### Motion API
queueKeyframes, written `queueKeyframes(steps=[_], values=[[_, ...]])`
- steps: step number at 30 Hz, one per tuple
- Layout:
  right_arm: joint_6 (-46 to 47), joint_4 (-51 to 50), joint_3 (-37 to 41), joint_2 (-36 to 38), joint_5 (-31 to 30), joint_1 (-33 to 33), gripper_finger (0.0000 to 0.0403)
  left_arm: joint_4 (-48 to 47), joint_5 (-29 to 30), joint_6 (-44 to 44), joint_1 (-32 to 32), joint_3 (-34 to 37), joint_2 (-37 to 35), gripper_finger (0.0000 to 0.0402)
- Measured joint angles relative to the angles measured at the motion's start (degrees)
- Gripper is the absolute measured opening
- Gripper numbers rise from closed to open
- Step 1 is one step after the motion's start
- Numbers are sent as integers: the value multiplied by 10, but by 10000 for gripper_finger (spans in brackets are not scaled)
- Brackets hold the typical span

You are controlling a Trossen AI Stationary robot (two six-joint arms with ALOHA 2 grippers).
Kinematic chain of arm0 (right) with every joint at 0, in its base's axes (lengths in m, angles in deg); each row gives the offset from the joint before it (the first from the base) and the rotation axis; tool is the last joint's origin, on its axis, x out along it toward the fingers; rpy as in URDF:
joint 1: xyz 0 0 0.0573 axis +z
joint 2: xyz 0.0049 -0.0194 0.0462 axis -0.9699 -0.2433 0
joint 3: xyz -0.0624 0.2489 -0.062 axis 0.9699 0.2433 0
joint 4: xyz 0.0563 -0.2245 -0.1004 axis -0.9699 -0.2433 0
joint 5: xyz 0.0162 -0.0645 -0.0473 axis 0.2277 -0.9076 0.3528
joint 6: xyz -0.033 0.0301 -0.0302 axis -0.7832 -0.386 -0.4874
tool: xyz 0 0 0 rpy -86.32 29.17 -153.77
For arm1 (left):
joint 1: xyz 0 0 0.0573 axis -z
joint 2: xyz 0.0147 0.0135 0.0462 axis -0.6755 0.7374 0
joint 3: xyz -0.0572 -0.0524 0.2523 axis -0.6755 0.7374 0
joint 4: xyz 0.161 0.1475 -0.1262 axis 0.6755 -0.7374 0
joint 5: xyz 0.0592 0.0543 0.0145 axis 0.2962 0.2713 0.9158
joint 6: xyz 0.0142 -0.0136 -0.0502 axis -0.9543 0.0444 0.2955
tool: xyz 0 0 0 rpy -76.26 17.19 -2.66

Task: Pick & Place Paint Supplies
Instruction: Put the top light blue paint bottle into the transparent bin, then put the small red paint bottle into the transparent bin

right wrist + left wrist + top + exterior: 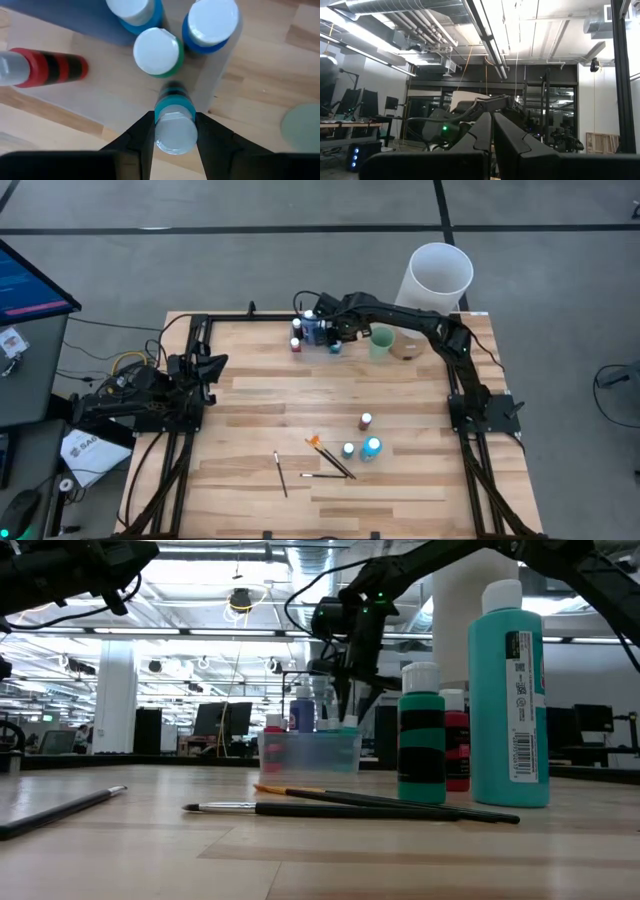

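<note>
My right gripper hangs over a clear plastic tray at the table's far middle, shut on a teal paint bottle with a pale cap. Inside the tray stand two blue bottles and a green one. A red bottle stands inside the tray too. Near the front, a red bottle, a large teal bottle and a small one stand upright beside dark-handled brushes and an orange one. My left gripper waits shut at the table's left. My right gripper pinches the teal bottle between its two fingers, on the bottle's upper part by the cap. The fingers come from above, pointing steeply down. The bottle hangs upright below them over the tray; whether its bottom touches the tray, I cannot tell.
A pale green cup stands just right of the tray, and a tall white cylinder stands beyond the far right corner. One more brush lies apart toward the front left. Bare wood lies across the table's middle.
</note>
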State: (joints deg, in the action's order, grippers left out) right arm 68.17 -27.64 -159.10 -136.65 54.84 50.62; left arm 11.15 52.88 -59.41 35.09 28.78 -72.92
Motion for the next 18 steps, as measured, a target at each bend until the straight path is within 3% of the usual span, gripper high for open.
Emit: queueKeyframes(steps=[6, 18], values=[[0, 0, 0, 0, -1, 1, 126, 1, 0, 0, 0, 0, 0, 2], [-13, 20, -1, 0, -1, 2, 207, 1, 0, 0, 0, 0, 0, 2]])
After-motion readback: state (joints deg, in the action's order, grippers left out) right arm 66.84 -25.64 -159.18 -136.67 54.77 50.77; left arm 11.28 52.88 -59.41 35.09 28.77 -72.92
